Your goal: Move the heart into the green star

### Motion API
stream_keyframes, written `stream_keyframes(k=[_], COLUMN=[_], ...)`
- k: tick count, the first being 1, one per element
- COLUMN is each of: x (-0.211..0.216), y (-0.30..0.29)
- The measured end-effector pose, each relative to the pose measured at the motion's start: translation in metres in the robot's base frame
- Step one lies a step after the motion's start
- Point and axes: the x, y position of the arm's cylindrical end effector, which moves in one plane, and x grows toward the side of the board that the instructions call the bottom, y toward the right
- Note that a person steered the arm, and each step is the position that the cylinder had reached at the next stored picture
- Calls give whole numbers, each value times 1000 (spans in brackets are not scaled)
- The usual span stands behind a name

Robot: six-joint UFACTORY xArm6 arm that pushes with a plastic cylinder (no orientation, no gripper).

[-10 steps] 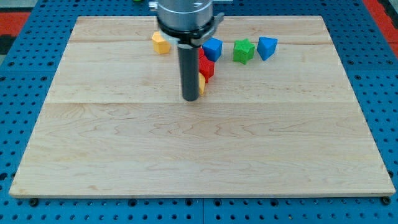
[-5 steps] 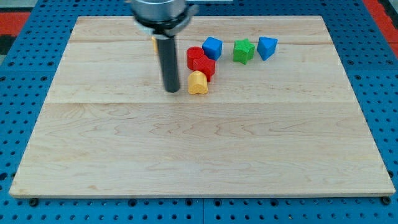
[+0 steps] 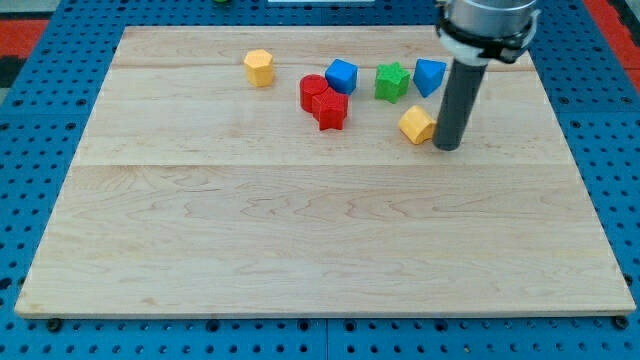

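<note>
**Yellow heart sits beside the rod, near of the green star**

My tip (image 3: 448, 147) rests on the wooden desk (image 3: 320, 230) in its far right part, touching or just beside the right edge of the yellow heart (image 3: 416, 124). The rod ends plainly, with no tool on it, so there is nothing to be wide, narrow or holding.

The yellow heart lies a little nearer than the green star (image 3: 392, 81) and slightly to its right, apart from it. Just right of the star is the blue triangular block (image 3: 430, 75); just left of it is the blue cube (image 3: 342, 76). Two red blocks (image 3: 323, 100) touch each other left of the heart and nearer than the blue cube. A yellow hexagonal block (image 3: 258, 67) stands alone further left, at the far side.
</note>
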Motion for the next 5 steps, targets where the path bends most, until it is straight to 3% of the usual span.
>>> stream_keyframes(k=[3,4,5], x=[-11,-22,-16], y=[-59,-59,-19])
